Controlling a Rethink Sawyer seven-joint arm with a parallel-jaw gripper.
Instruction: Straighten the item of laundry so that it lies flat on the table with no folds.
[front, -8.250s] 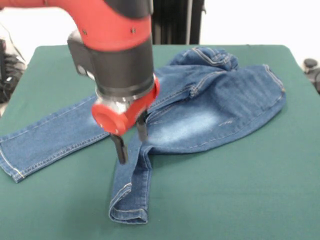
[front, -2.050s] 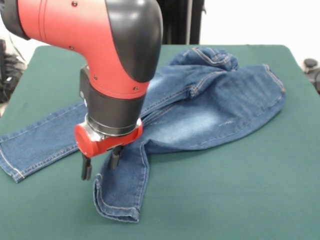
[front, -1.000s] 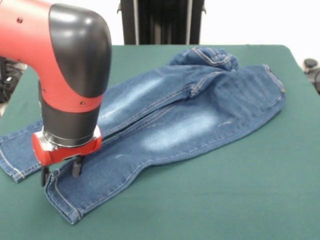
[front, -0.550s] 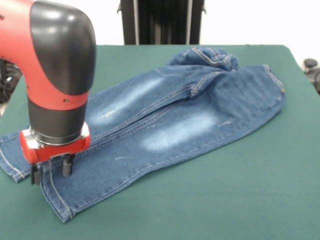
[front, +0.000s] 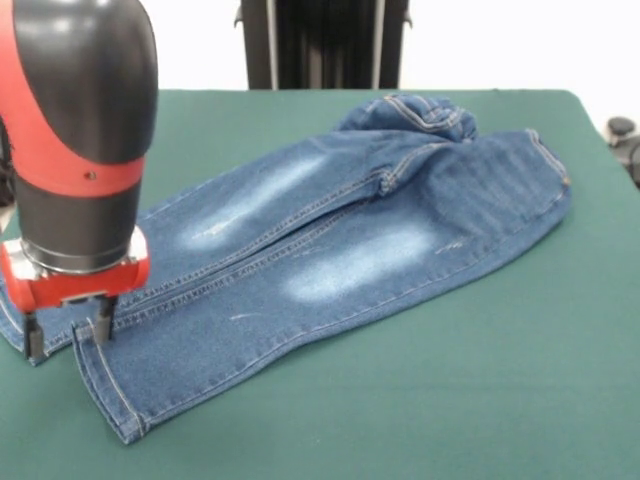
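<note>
the gripper (front: 68, 335) sits low over the table (front: 450, 400), its two dark fingers (front: 103, 325) spread apart and pointing straight down. one finger stands on or just above the leg end of the jeans (front: 330, 240); the other hangs just off the cloth's edge, over the hem zone of the second leg. nothing is pinched between them. from the gripper, the jeans run away up and to the side, both legs lying side by side and nearly parallel, touching along their inner seam. the leg nearer the camera ends in a hem just below and beside the fingers. far from the gripper, at the opposite end, the waistband is bunched and folded over on itself, so the seat part is not flat.
</note>
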